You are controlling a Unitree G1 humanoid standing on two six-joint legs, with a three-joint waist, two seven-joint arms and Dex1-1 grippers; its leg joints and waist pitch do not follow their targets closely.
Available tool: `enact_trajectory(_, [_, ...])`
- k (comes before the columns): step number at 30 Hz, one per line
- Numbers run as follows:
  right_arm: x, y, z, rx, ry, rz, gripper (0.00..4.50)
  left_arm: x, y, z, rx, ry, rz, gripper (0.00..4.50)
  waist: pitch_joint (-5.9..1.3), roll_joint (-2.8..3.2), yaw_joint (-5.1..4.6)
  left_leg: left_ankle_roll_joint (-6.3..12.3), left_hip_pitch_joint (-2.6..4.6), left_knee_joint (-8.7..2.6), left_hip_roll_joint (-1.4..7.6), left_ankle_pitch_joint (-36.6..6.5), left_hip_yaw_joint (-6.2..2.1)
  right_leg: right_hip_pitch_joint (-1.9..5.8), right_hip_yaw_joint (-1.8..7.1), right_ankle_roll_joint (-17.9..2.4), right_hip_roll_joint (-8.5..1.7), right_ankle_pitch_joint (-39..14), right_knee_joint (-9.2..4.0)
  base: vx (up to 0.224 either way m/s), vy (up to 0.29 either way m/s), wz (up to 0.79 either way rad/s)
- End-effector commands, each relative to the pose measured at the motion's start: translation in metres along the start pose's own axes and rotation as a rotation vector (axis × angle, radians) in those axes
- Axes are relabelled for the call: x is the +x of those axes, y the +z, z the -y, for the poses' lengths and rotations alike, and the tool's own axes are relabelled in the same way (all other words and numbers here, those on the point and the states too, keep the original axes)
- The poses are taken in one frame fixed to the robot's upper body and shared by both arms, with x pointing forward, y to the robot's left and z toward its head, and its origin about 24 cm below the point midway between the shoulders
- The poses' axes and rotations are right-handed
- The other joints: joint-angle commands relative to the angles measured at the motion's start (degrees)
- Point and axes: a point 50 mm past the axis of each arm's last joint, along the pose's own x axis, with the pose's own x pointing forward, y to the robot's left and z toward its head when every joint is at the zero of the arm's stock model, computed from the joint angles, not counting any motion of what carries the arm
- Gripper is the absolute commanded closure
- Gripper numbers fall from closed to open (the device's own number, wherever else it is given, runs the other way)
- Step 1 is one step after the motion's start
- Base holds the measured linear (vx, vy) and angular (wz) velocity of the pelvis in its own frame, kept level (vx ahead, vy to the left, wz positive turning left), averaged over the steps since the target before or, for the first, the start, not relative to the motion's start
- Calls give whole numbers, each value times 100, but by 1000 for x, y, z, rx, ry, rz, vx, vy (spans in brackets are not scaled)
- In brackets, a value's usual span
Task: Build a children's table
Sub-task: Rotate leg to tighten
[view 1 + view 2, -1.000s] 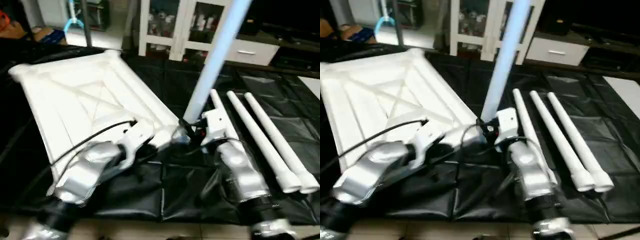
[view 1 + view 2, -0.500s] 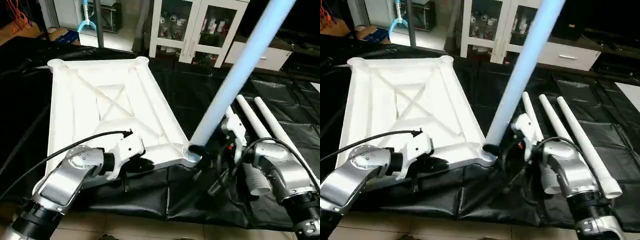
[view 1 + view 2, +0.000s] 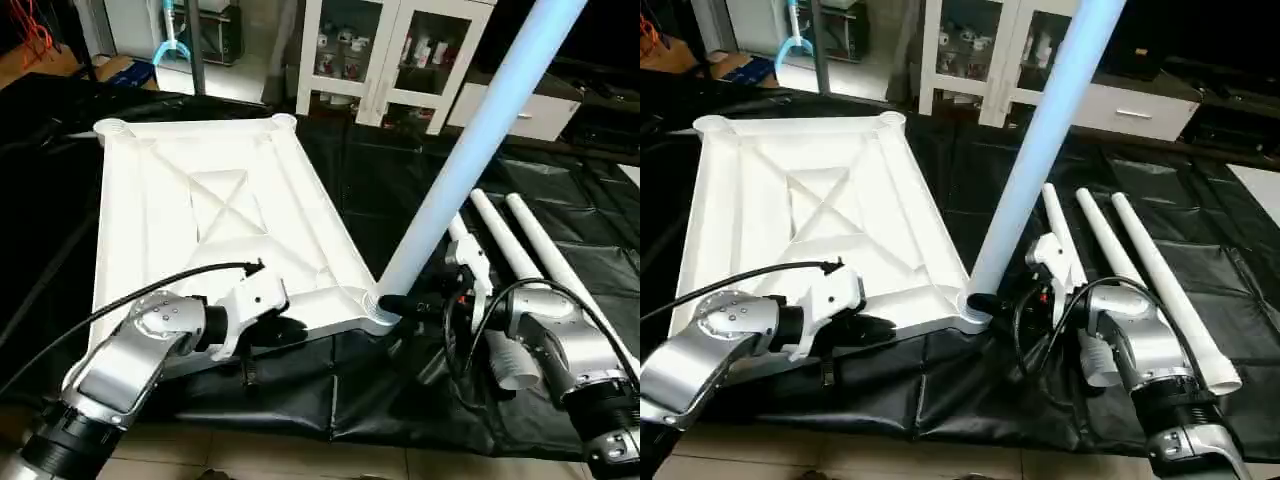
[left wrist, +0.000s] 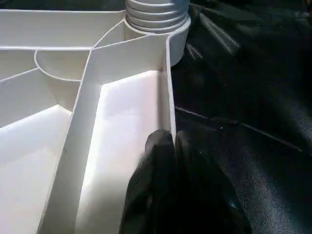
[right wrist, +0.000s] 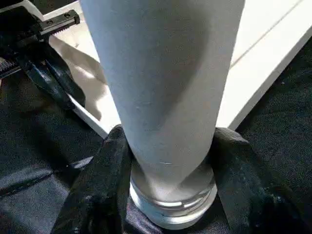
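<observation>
You have the white plastic rectangular tabletop [image 3: 210,215] lying underside up, X-ribs showing, on the black-covered work surface [image 3: 400,180]. One long tapered white tube leg [image 3: 470,150] stands in the near right corner socket [image 3: 372,308], leaning up and to the right out of frame.

Right gripper [image 5: 165,161]: its two black fingers [image 5: 105,180] stand on either side of the base of this leg, just above the socket, clamped on the tube.

Left gripper [image 4: 168,146]: its black fingers are pressed together with the thin near-edge wall of the tabletop between their tips, just beside the socket.

Three spare white tube legs [image 3: 1140,270] lie side by side on the black cover to the right, beyond the right forearm [image 3: 555,340].
</observation>
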Motion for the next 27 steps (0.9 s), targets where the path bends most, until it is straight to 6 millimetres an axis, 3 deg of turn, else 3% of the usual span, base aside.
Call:
enact_trajectory(1, [-8, 4, 10, 4, -78, 22, 248, 4, 12, 10, 42, -93, 57, 450, -319, 49, -20, -44, 124, -440, 137, -1811, -32, 183, 172, -985, -238, -1939, -441, 0, 0, 0])
enact_trajectory(4, [-5, 0, 20, -12, -259, 11, 249, 7, 13, 7, 19, -50, 40, 450, -317, 61, -46, -98, 117, -448, 131, -1860, -34, 181, 171, -979, -234, -1963, -443, 0, 0, 0])
enact_trajectory(7, [2, -8, 34, 44, -595, 6, 251, 16, 17, 0, -11, 54, 8, 450, -309, 69, -150, -302, 109, -463, 114, -2014, -70, 161, 153, -853, -242, -2396, -466, 0, 0, 0])
enact_trajectory(9, [8, -14, 37, 99, -757, 1, 255, 22, 22, -6, -31, 140, -8, 450, -303, 61, -231, -404, 109, -464, 107, -2196, -90, 143, 147, -719, -236, -2613, -491, 0, 0, 0])
enact_trajectory(11, [13, -18, 38, 130, -858, -5, 256, 27, 26, -10, -56, 202, -8, 450, -314, 67, -259, -425, 140, -449, 101, -2302, -98, 107, 137, -671, -224, -2593, -502, 0, 0, 0])
enact_trajectory(12, [15, -19, 38, 144, -935, -2, 257, 30, 29, -12, -67, 242, -5, 450, -341, 102, -270, -406, 141, -436, 87, -2355, -104, 127, 132, -651, -223, -2572, -504, 0, 0, 0])
enact_trajectory(14, [26, -22, 35, 190, -1120, 27, 257, 39, 37, -19, -93, 330, 5, 450, -335, 94, -303, -461, 146, -432, 80, -2337, -88, 70, 145, -614, -220, -2508, -522, 0, 0, 0])
enact_trajectory(15, [31, -23, 33, 207, -1163, 36, 257, 42, 39, -20, -97, 347, 10, 450, -350, 84, -297, -461, 138, -432, 71, -2337, -100, 95, 131, -571, -225, -2518, -523, 0, 0, 0])
enact_trajectory(21, [78, -4, 10, 180, -1080, 142, 257, 52, 46, -20, -112, 370, 30, 450, -368, 88, -288, -330, 98, -437, 75, -2087, -69, 138, 158, -635, -203, -1798, -459, 0, 0, 0])
enact_trajectory(26, [85, 7, 5, 210, -974, 241, 258, 49, 44, -20, -121, 380, 19, 450, -372, 107, -277, -231, 96, -441, 88, -1854, -54, 178, 166, -740, -193, -1310, -406, 0, 0, 0])
enact_trajectory(27, [87, 12, 2, 190, -921, 275, 223, 48, 42, -21, -124, 384, 13, 450, -375, 109, -278, -217, 85, -439, 87, -1778, -52, 194, 165, -776, -195, -1202, -392, 0, 0, 0])
